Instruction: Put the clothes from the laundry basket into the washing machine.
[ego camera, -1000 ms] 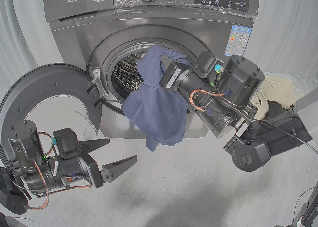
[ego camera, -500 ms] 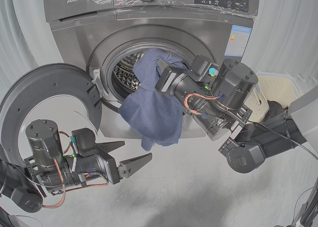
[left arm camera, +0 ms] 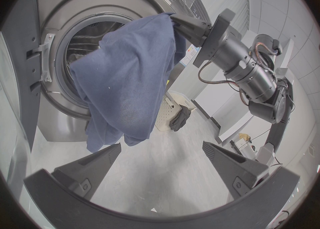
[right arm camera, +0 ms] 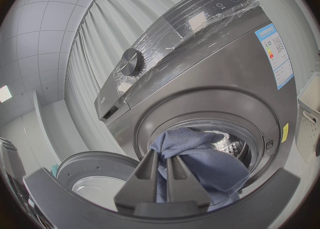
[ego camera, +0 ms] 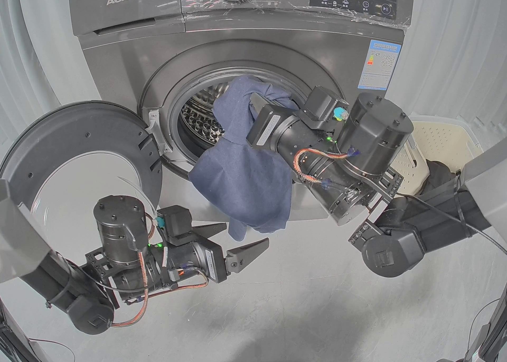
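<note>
Right gripper (right arm camera: 166,154) has its two fingers pressed together on a bunched fold of the navy garment (ego camera: 243,178), holding it up at the mouth of the washing machine's drum opening (ego camera: 203,115), toward the opening's upper right. From that pinch the cloth hangs with its long axis running straight down: it drapes over the lower rim of the opening and falls in front of the machine's front panel, so most of it is outside the drum and nearer than the gripper, while the drum lies farther in and to the left. The hem ends just above the left gripper (ego camera: 245,235), which sits low and near with its fingers spread wide and aimed at that loose tail. By my judgement the left arm is better placed to lift the tail in, since the right can only carry its end deeper. The laundry basket (ego camera: 449,139) stands at the right with a dark garment (ego camera: 438,173) on it.
</note>
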Controlling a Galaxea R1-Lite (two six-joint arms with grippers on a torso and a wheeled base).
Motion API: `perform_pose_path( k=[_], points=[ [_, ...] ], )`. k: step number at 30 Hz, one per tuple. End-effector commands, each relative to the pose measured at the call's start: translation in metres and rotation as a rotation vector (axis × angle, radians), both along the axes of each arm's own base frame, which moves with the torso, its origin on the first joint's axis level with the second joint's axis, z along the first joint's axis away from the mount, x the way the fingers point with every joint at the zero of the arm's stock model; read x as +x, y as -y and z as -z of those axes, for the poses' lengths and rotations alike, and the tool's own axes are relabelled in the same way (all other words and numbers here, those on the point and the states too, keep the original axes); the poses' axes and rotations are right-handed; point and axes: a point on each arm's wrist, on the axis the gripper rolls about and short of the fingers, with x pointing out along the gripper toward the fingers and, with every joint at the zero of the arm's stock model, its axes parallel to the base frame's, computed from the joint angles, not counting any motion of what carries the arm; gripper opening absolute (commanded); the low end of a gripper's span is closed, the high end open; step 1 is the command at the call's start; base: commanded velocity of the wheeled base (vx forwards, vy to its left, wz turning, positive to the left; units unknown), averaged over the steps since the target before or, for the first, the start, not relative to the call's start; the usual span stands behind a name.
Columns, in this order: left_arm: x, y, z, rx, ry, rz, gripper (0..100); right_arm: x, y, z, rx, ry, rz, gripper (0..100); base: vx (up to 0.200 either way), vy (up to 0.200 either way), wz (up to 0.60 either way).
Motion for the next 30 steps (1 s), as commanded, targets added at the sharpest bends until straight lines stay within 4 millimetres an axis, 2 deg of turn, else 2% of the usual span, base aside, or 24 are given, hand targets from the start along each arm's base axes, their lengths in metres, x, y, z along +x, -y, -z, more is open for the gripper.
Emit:
perform_pose_path(
  k=[1,11,16,20,30],
  points=[
    [0.021,0.011,0.032,0.025,-0.038,-0.016,100,-0.002,0.002,-0.004,0.013,0.012,-0.001,0,0.0,0.0,0.0],
    [0.049,0.024,0.037,-0.033,-0.042,-0.03,100,-0.007,0.002,-0.006,0.014,0.012,-0.01,0,0.0,0.0,0.0],
    [0.054,0.028,0.042,-0.035,-0.04,-0.03,100,-0.01,0.001,-0.006,0.019,0.017,-0.017,0,0.0,0.0,0.0],
    [0.067,0.034,0.046,-0.044,-0.017,-0.044,100,-0.012,-0.001,-0.007,0.023,0.02,-0.023,0,0.0,0.0,0.0],
    [0.074,0.042,0.041,-0.08,0.037,-0.039,100,-0.013,-0.003,-0.006,0.028,0.024,-0.027,0,0.0,0.0,0.0]
  ],
)
